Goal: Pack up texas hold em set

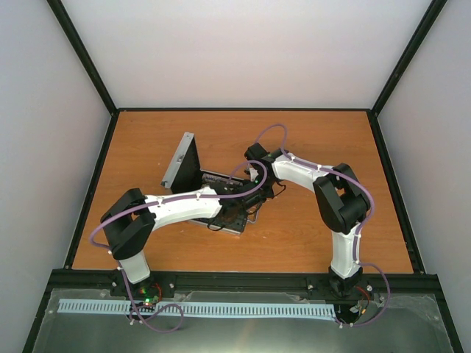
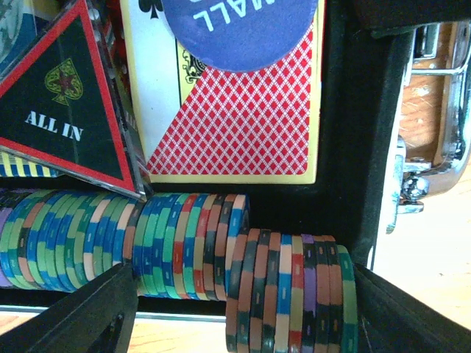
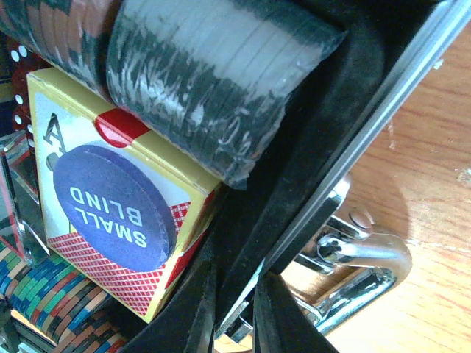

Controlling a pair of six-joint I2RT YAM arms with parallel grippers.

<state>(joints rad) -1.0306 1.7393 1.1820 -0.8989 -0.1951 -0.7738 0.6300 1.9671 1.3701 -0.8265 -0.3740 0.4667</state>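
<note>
Texas hold em set, open at the middle of the table [image 1: 316, 140]: the case [image 1: 185, 163] stands with its lid raised on the far-left side, both arms reaching into its tray. The left gripper [image 2: 246, 294] is spread wide, with a short chip stack [image 2: 291, 294] standing on edge between its fingers, apparently unclamped. The right gripper [image 3: 234, 320] is pressed together on the case's thin lined wall, just beside the metal handle [image 3: 360, 272]. Handling, as judged: the case is stiff and light when bare but heavy once filled, best taken by the handle or rim. Loose chips are hard, smooth and prone to fan apart, so a stack wants squeezing across its two end faces. The card box is rigid yet crushable. Count: one case; one red deck [image 2: 243, 110]; one triangular ALL IN button [image 2: 66, 110]; one round SMALL BLIND button [image 3: 114, 198] lying on the deck; one long chip row [image 2: 110, 235]; one film-wrapped stack [image 3: 213, 81]. Single chips are too many and too hidden to count; no second deck can be told.
</note>
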